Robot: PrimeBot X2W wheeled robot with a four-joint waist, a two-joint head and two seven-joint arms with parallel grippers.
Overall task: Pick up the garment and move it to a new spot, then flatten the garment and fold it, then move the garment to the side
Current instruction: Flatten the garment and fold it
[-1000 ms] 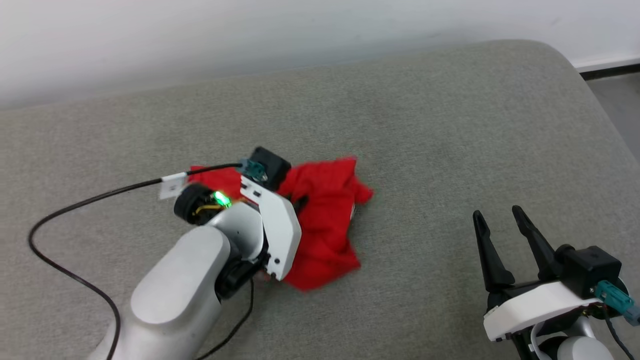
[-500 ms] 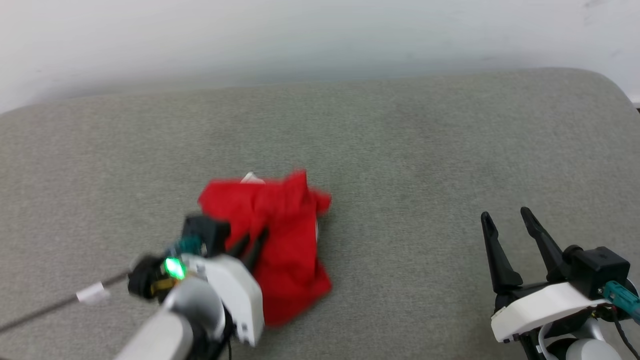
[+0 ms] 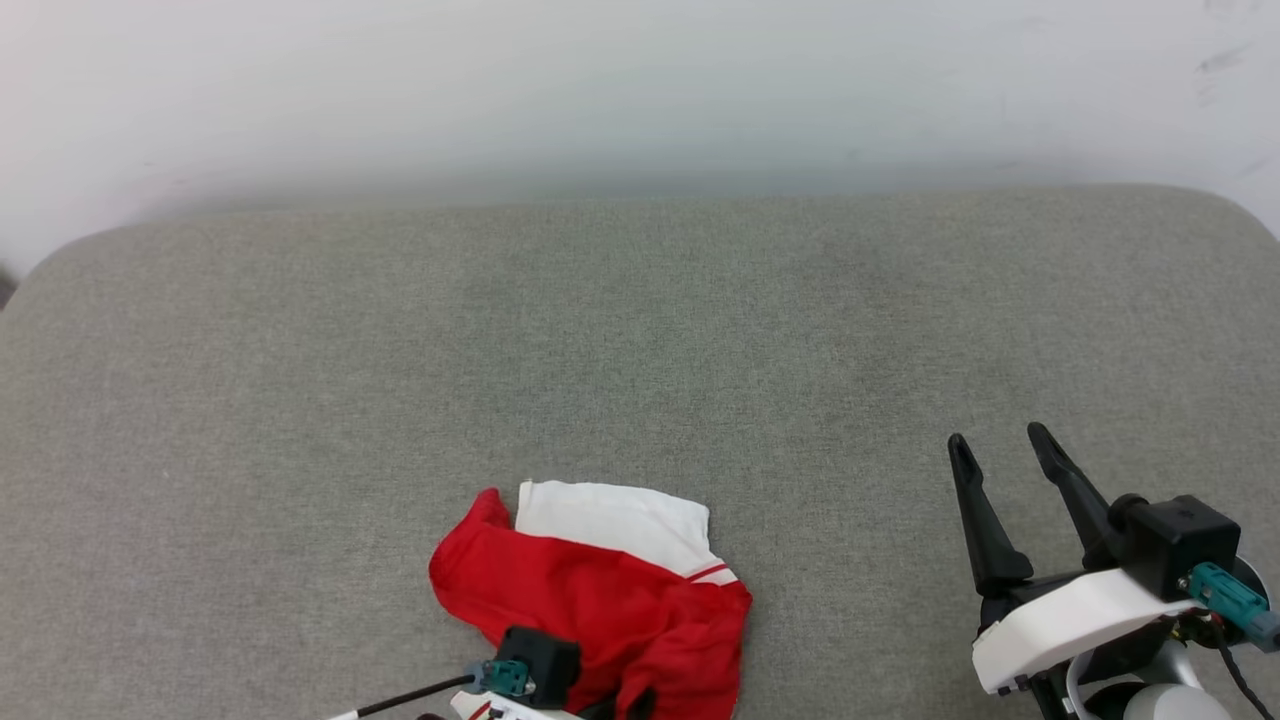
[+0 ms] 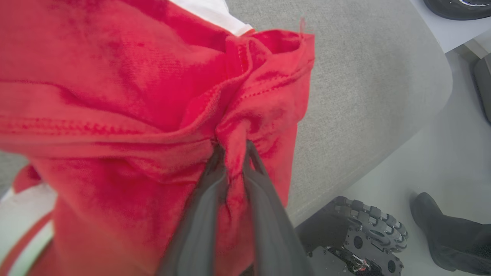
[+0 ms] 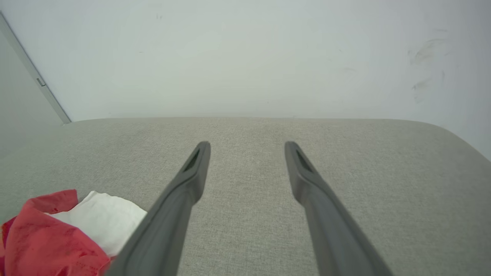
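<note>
left end effector (image 4: 232, 147): pressed together on a bunched red fold of the garment. Cloth is squeezed between both fingers, just past a stitched hem. It sits at the near edge of the surface, low in the head view.
why that grip: my read is that a pinch on a gathered fold gives one arm enough hold to carry the whole shirt to a new spot.
garment (image 3: 600, 590): crumpled heap near the front edge of the grey upholstered surface (image 3: 300, 400), left of centre. Red body on the near side, white sleeve (image 3: 610, 520) spilling out on the far side, striped trim (image 3: 715, 572) at the sleeve seam. Letters and number aren't visible. Can't tell if the pinched part is off the surface.
step: looks like the relocate part. Flatten and fold not yet done.
surface, right of heap: wide grey area, likely room for spreading the shirt out.
right end effector (image 3: 997, 435): fingers spread wide, holding nothing. Hovers over the surface, well apart from the garment, on its right.
why placed there: probably out of the carrying arm's way and open, ready to take a second corner.
off the edge, left wrist view: robot wheel (image 4: 368, 226) and a person's dark shoe (image 4: 448, 237) on the floor.
count: 1 garment, 2 end effectors with 2 fingers each, 2 white sleeves showing, 1 wheel, 1 shoe.
</note>
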